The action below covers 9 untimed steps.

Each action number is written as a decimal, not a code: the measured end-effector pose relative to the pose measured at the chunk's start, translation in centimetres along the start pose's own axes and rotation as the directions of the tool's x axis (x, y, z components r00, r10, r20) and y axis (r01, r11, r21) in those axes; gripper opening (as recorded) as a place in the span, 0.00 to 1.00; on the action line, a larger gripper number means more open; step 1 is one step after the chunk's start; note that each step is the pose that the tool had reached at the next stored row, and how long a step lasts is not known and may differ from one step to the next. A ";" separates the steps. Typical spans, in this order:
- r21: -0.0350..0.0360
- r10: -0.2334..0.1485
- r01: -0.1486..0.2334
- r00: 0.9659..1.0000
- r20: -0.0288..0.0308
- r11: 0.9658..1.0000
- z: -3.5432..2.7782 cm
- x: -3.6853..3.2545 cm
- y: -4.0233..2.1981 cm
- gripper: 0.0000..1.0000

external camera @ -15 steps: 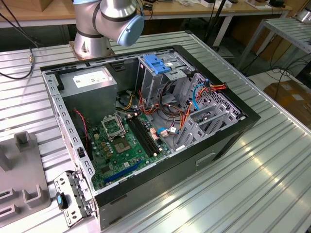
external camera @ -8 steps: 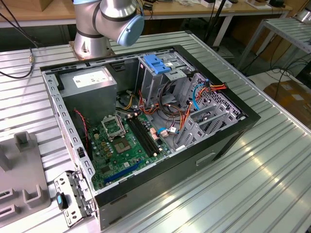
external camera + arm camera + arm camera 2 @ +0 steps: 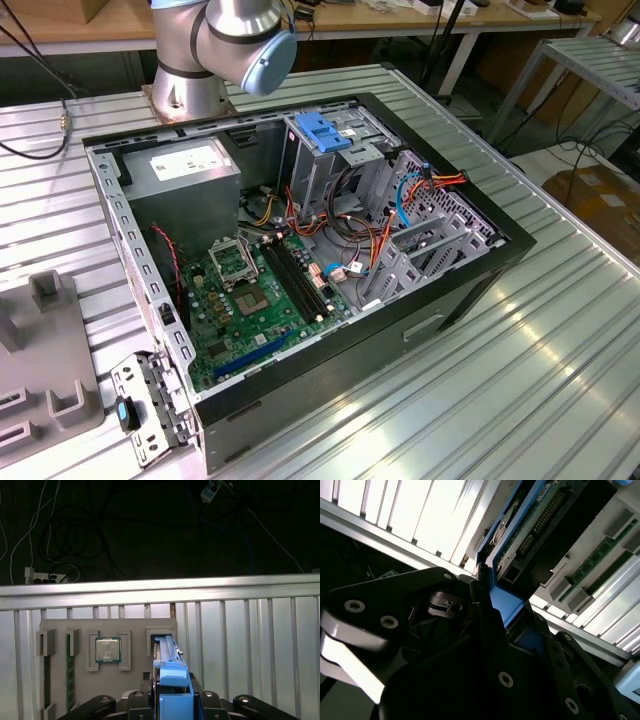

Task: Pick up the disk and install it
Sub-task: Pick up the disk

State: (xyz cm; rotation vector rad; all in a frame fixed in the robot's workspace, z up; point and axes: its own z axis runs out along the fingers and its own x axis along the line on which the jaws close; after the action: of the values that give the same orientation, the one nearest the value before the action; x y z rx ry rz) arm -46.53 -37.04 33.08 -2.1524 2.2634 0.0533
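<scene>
The disk (image 3: 167, 656) is a slim slab in a bright blue bracket, standing edge-on at a slot of the grey holder (image 3: 60, 628). My gripper (image 3: 173, 694) is shut on the blue bracket's end, with black fingers on both sides of it. In the second wrist view the gripper (image 3: 502, 607) clamps the blue tab, and the disk (image 3: 532, 527) shows its circuit side and connector. I cannot tell whether the disk still rests in the slot. The open computer case (image 3: 480, 290) lies on the table, with a metal drive cage (image 3: 340, 160) at its far side.
The grey holder also carries a processor chip (image 3: 107, 650) and memory sticks (image 3: 70, 672). Inside the case are a green motherboard (image 3: 250, 300), a power supply (image 3: 190, 170) and loose cables (image 3: 400, 200). The arm's base (image 3: 195, 75) stands behind the case. Ribbed metal tabletop (image 3: 520, 370) surrounds everything.
</scene>
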 end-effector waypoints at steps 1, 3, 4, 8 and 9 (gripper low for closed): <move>0.000 0.000 0.000 1.000 0.000 1.000 -0.12 0.00 0.00 0.37; 0.000 0.000 0.000 1.000 0.000 1.000 -0.34 -0.01 0.01 0.37; 0.000 0.000 0.000 1.000 0.000 1.000 -0.44 -0.02 0.01 0.37; 0.000 0.000 0.000 1.000 0.000 1.000 -0.92 -0.03 0.01 0.37; 0.000 0.000 0.000 1.000 0.000 1.000 -1.04 -0.04 0.02 0.37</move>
State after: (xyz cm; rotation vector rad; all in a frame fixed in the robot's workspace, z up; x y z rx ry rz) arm -46.53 -37.03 34.13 -2.1525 2.2634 0.0534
